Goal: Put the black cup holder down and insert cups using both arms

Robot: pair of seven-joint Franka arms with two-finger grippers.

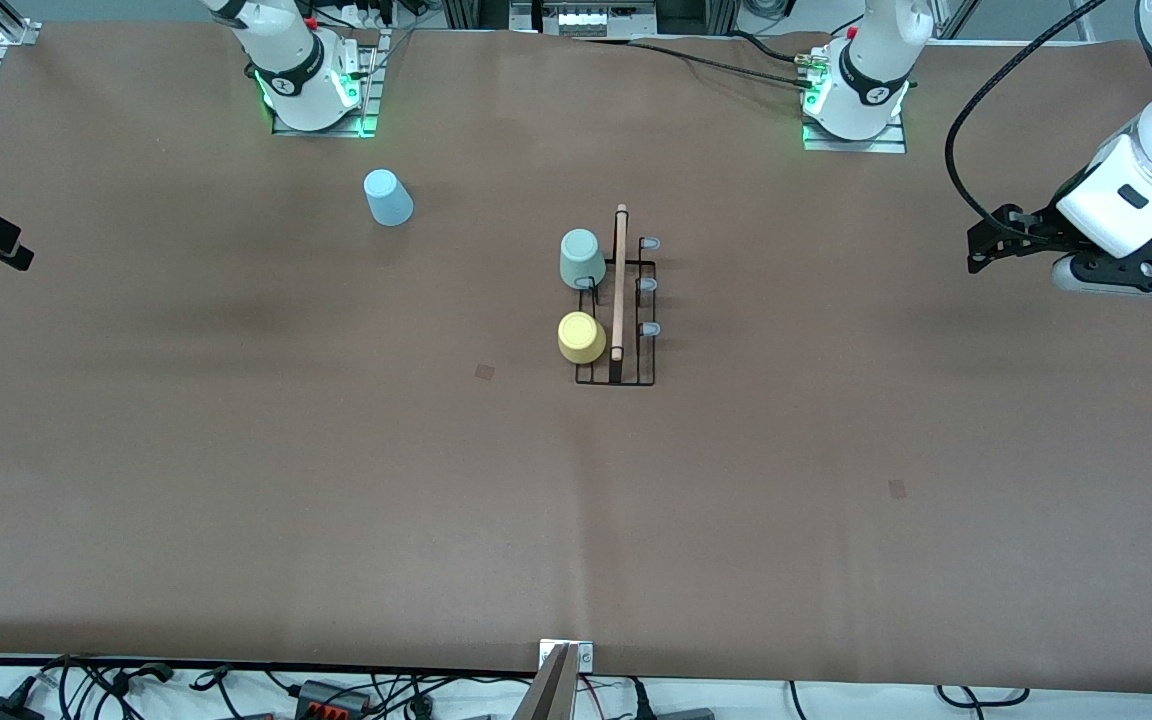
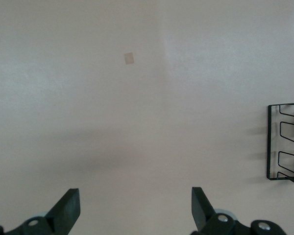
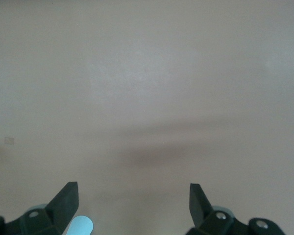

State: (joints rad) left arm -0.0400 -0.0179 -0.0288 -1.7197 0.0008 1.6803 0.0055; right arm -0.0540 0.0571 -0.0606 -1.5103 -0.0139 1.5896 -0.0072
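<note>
The black holder (image 1: 618, 300) stands mid-desk (image 1: 236, 450), its wooden rod (image 1: 620, 280) on top. A green cup (image 1: 581, 258) and a yellow cup (image 1: 581, 337) sit on its pegs on the side toward my right arm. The blue cup (image 1: 388, 197) stands apart, near my right arm's base. My left end effector (image 2: 136, 208) hovers over the desk at my left arm's end, fingers apart, empty. My right end effector (image 3: 133, 203) also hangs fingers apart, empty, the blue cup well off to one side.

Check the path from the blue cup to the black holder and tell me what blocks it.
Nothing visible does: bare table lies between the light blue cup and the black cup holder. The green cup and yellow cup already sit on its facing side.
</note>
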